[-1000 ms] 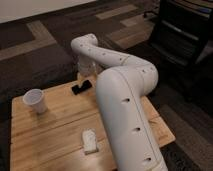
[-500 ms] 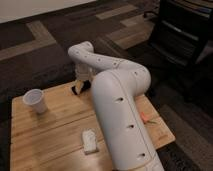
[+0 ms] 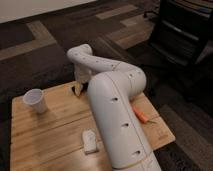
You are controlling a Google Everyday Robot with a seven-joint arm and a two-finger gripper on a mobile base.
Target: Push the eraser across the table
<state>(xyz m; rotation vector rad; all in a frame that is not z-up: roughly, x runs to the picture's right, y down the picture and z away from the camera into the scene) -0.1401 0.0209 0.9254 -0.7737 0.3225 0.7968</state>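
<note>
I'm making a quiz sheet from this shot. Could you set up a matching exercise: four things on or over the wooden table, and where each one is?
Things:
1. white cup
2. white rectangular block
3. orange stick
4. gripper

Places on the light-brown wooden plank table:
A. by the front edge
B. at the far edge, by the small black eraser
C. left side
D. right of the white arm

Pairs: 1-C, 2-A, 3-D, 4-B.
</note>
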